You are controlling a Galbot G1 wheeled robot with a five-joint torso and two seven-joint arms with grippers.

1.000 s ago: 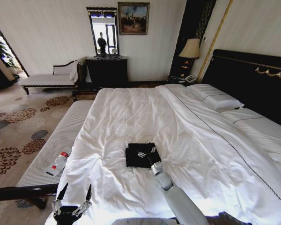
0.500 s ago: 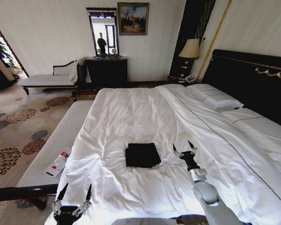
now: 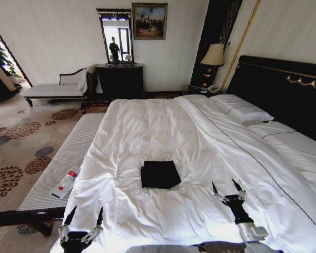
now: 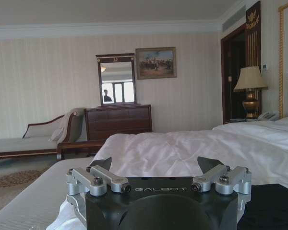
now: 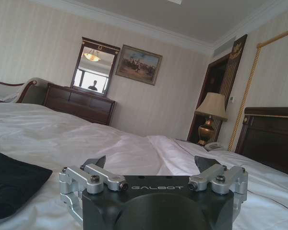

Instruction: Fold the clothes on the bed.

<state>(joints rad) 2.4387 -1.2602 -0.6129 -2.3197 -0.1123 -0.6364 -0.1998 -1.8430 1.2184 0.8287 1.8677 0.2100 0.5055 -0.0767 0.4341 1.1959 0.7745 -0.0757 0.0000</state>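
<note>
The clothes (image 3: 159,174) lie as a small black folded square on the white duvet of the bed (image 3: 163,126), near its foot end. My right gripper (image 3: 227,188) hovers open over the duvet, well to the right of the black square and closer to me. A dark edge of the clothes (image 5: 12,184) shows in the right wrist view, off to one side of the open right gripper (image 5: 153,164). My left gripper (image 3: 85,215) hangs open by the bed's near left corner; its wrist view shows the open left gripper (image 4: 156,164) over the duvet edge.
A narrow white-cushioned bench (image 3: 63,158) runs along the bed's left side with a plastic bottle (image 3: 66,182) lying on it. A chaise (image 3: 55,88), dark dresser (image 3: 120,79) with mirror, lamp (image 3: 214,57) and tall headboard (image 3: 284,89) stand beyond. Pillows (image 3: 241,109) lie at the right.
My right gripper has let go of the black clothes and drawn back to the right and toward me. The folded clothes stay flat on the duvet. The left arm has not moved.
</note>
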